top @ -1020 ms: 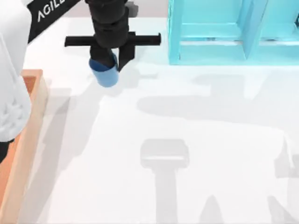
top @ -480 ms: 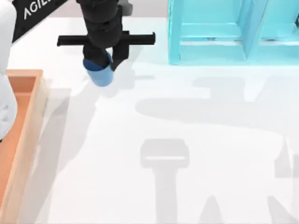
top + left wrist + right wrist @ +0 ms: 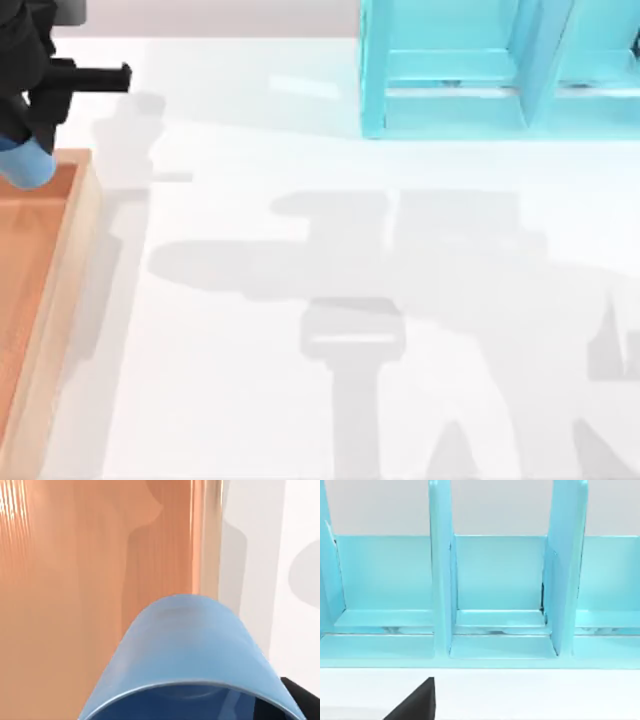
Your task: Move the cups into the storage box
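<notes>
The left gripper (image 3: 22, 140) is up at the far left of the surface (image 3: 330, 300), right over the back corner of the box (image 3: 60, 290). It is closed on the blue cup (image 3: 24, 165), and the cup hangs just under it, tipped a bit. From above, the cup sits at the box's back rim, partly over the wood floor inside.

In the left wrist view the cup (image 3: 190, 650) is very close, with its open mouth toward the camera. Past the cup is the flat orange-brown floor of the box (image 3: 75, 580). The light tan rim (image 3: 210, 535) runs just beside the cup, and past that rim is the white surface (image 3: 295, 530). So the cup is inside the line of the rim, not over the white part.

There is lots of open floor in the box below and beyond the gripper. The wide white surface on the gripper's other side is open too.

The turquoise shelf (image 3: 500, 70) stands well apart from the gripper, at the back right. The right wrist view looks straight at that shelf (image 3: 495, 580), with its upright walls. A dark bit of the right gripper (image 3: 415, 702) shows low in that view; I cannot tell if it is open or closed.
</notes>
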`<action>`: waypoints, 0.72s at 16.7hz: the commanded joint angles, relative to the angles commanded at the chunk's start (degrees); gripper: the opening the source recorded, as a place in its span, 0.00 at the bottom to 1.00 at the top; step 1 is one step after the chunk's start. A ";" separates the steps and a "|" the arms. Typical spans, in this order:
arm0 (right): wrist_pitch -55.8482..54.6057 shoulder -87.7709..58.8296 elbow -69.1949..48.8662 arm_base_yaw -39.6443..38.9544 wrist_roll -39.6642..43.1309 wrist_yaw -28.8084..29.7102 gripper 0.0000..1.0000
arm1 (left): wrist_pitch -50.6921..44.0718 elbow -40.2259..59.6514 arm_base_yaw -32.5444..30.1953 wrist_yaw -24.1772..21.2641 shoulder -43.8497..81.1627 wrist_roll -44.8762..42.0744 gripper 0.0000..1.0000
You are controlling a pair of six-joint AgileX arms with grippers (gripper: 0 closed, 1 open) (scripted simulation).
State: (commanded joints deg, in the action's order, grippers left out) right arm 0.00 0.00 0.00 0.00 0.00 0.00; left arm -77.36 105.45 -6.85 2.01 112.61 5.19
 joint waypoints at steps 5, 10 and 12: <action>0.00 0.00 0.00 0.00 0.00 0.00 1.00 | -1.64 -13.69 13.43 0.71 -11.60 -13.43 0.00; 0.00 0.00 0.00 0.00 0.00 0.00 1.00 | -2.01 -15.28 15.01 0.90 -13.08 -15.02 0.00; 0.00 0.00 0.00 0.00 0.00 0.00 1.00 | -1.72 -15.29 14.85 1.02 -12.79 -15.12 0.00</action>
State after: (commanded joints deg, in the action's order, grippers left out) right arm 0.00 0.00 0.00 0.00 0.00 0.00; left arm -79.09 90.15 8.00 3.04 99.82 -9.93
